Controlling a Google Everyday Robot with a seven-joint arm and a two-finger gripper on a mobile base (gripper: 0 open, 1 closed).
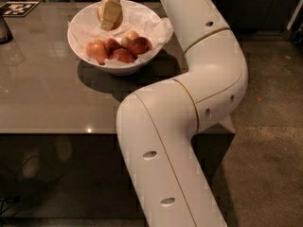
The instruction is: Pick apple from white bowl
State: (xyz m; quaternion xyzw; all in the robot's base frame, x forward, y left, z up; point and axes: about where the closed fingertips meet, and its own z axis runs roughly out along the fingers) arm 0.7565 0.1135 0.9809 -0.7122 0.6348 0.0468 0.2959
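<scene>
The white bowl [75, 40], lined with crumpled white paper, stands on the grey table [47, 93] at the back. Several reddish apples [122, 56] lie in its front half. My gripper [110, 15] hangs over the bowl's back part, just above the paper. Its pale fingers [112, 13] are shut on the yellow-gold apple [101, 11], which shows at both sides of the fingers and is clear of the other apples. My white arm [208, 65] curves in from the lower right and passes the bowl's right side.
A black-and-white marker tag [19, 7] lies at the table's back left. A dark object [4, 30] stands at the left edge. The table's front edge [57, 131] runs below the bowl, with brown floor [270, 141] to the right.
</scene>
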